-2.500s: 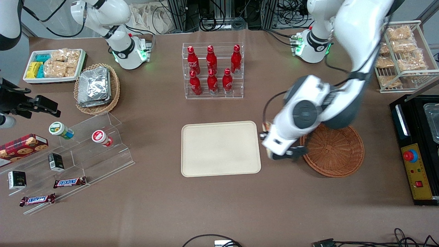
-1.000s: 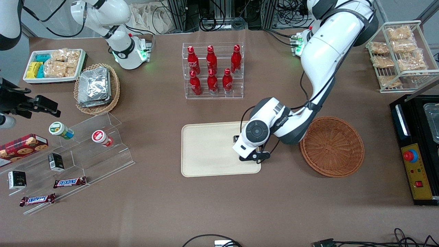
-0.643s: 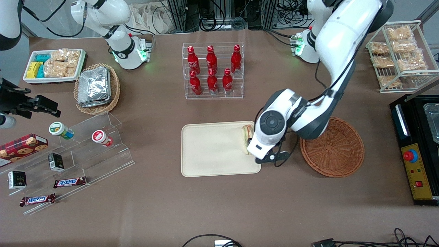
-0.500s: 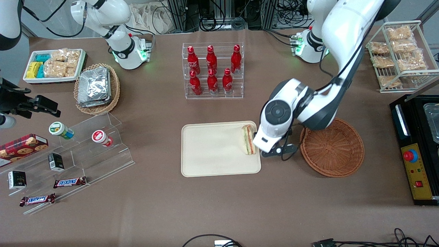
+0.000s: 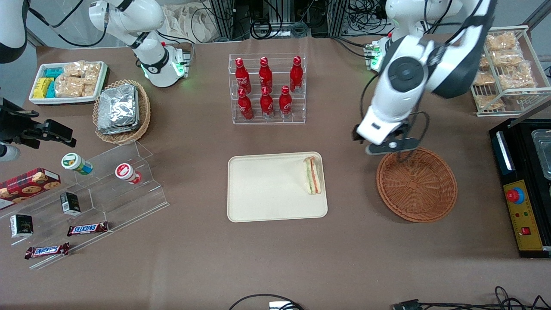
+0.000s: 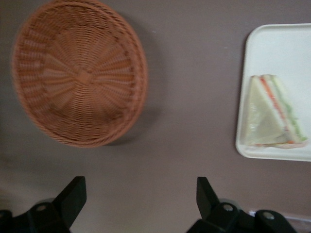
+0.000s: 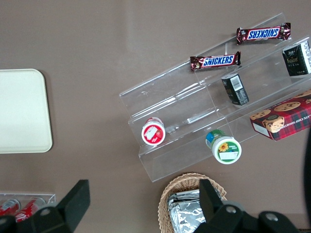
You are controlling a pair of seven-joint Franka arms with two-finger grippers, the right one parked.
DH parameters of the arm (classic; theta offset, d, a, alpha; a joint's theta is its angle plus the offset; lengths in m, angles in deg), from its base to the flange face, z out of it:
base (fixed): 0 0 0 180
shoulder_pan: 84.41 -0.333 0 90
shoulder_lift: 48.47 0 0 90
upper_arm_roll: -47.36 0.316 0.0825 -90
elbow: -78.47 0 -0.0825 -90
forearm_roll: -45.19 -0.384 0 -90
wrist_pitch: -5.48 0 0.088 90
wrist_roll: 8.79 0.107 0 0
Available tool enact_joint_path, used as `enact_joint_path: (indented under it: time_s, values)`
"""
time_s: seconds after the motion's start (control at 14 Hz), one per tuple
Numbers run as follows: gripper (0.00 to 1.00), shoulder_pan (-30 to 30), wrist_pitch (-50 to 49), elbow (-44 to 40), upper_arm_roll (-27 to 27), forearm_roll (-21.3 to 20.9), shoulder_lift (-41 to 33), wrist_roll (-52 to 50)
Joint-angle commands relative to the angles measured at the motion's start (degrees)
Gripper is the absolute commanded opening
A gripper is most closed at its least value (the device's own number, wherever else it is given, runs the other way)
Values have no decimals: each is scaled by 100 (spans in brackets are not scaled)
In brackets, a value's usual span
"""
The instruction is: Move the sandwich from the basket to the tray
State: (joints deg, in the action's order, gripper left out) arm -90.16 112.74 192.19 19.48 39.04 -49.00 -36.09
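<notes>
The sandwich (image 5: 312,175), a wrapped pale wedge with green and orange-red layers, lies on the cream tray (image 5: 267,189) at the tray's end nearest the basket. It also shows in the left wrist view (image 6: 273,112) on the tray (image 6: 272,48). The reddish-brown wicker basket (image 5: 416,184) is empty, as the left wrist view (image 6: 77,73) shows too. My left gripper (image 5: 382,145) is raised above the table, just farther from the front camera than the basket. In the left wrist view the gripper (image 6: 141,194) is open and empty.
A clear rack of red bottles (image 5: 267,88) stands farther from the front camera than the tray. A wire rack of snack packets (image 5: 503,64) and a black control box (image 5: 523,189) stand at the working arm's end. Acrylic steps with snacks (image 5: 86,202) lie toward the parked arm's end.
My gripper carried the sandwich from the basket to the tray, let it go there, then rose and drew back toward the basket and away from the front camera.
</notes>
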Motion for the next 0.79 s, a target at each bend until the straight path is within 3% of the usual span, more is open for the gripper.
enact_joint_path:
  time_s: [0.0,0.29,0.71]
  values:
    - [100,-785,-91,-96,-33,184,-114,951]
    - [100,-1629,-451,-640,-33,184,-44,1718]
    - [100,-1728,-626,-1378,-42,193,509,1657]
